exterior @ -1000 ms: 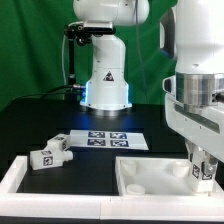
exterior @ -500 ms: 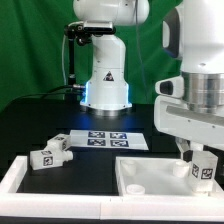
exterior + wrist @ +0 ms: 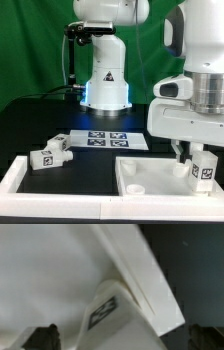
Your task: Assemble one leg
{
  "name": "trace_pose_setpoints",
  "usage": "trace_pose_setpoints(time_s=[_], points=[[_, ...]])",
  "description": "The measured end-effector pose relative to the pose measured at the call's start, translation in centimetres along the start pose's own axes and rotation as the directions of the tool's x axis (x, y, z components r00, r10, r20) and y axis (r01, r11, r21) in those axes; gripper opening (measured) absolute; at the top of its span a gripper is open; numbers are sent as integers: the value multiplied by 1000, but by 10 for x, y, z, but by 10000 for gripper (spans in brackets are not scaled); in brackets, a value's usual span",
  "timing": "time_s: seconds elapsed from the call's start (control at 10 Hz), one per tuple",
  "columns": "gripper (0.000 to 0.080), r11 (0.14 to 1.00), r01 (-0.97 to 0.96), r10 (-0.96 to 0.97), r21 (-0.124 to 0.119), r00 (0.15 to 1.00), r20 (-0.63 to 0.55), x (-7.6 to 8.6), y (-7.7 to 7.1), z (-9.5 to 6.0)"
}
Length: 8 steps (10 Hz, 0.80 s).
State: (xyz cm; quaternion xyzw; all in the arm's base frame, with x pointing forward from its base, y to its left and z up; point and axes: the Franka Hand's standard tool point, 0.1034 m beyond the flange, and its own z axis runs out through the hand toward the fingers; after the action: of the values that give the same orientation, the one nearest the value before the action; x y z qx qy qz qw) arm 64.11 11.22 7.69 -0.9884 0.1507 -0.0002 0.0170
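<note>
A leg [image 3: 205,171], a stubby white post with a black-and-white tag, stands at the near right corner of the large white rimmed tabletop panel [image 3: 150,177]. My gripper [image 3: 198,163] hangs over it with a finger on each side. In the wrist view the leg [image 3: 110,314] sits between the two dark fingertips [image 3: 45,338], with a gap on each side, so my gripper [image 3: 125,339] is open. The panel's rim [image 3: 135,269] runs past the leg. Two more legs [image 3: 60,146] [image 3: 42,159] lie on the black table at the exterior view's left.
The marker board [image 3: 105,140] lies flat in the middle of the table. A white raised border [image 3: 15,178] runs along the near left. The robot base [image 3: 105,85] stands at the back, in front of a green backdrop.
The wrist has turned above the leg and the hand has shifted slightly toward the exterior view's right. The leg stays at the panel's corner.
</note>
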Motion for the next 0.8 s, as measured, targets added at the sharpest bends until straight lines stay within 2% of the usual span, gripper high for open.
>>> trace_pose_setpoints(time_s=[0.1,0.2,0.3,0.4,0.5,0.6,0.7,0.8], points=[[649,983,183,-183,-18,983,-13,1,-1,1],[649,965,262,-262,-26,965,-11,-2,-5,3],[649,965,260,-260,-24,965,-11,-4,-9,4],[519,973,231,-231,-22,973,-12,-3,-7,4],[519,973,229,-229,-23,973,-12,-3,-7,4],[382,981,194,-194,-22,981,-13,-3,-7,3],[286,992,124,-124,-21,992,-14,-3,-6,4],[287,999,43,-44,-20,999,-16,-3,-6,3]])
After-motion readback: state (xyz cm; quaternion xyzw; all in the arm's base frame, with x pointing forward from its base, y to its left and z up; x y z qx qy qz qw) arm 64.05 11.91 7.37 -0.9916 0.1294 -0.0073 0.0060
